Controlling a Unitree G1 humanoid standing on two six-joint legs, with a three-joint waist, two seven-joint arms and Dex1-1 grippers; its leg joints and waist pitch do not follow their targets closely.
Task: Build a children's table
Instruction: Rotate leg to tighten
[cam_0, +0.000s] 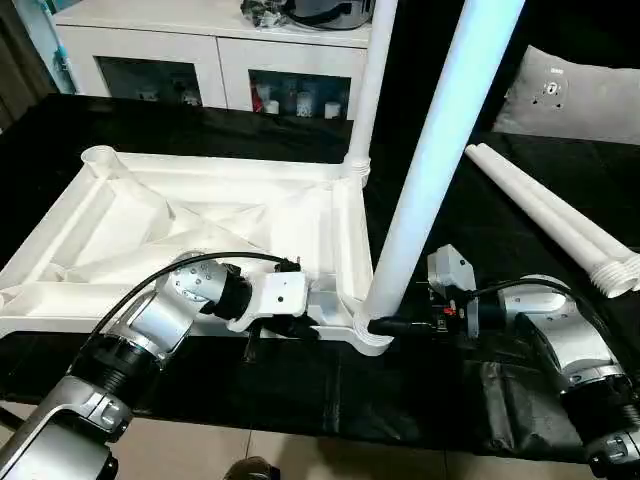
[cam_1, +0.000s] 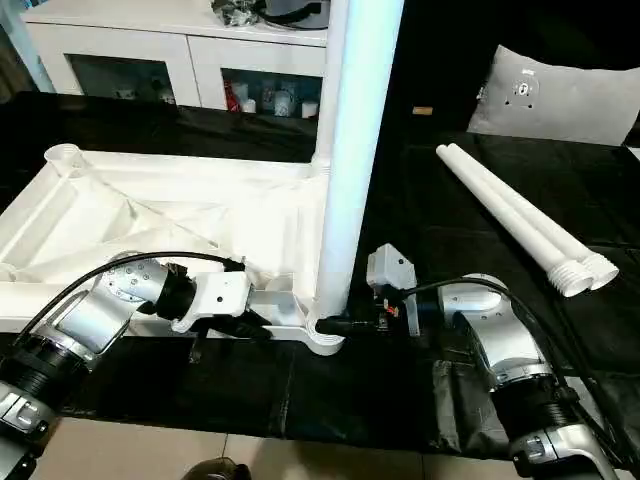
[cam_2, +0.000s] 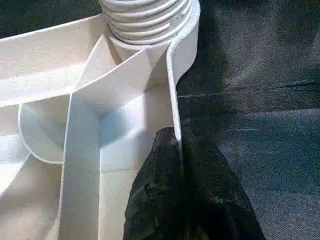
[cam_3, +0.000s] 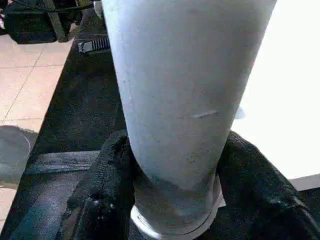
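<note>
Left tool (cam_2: 177, 165) pinching tabletop (cam_2: 45, 85) rim below threaded leg (cam_2: 147, 20).

Bright, even room light up top, and the white table top (cam_0: 200, 230) nearly washes out, its ribs marked by soft grey shadows. The upright leg (cam_0: 440, 150) carries a bluish sheen along its length. The black cloth (cam_0: 560, 200) swallows detail. In the right wrist view, glare blows out a whole white corner; both wrist views look soft close up.
</note>
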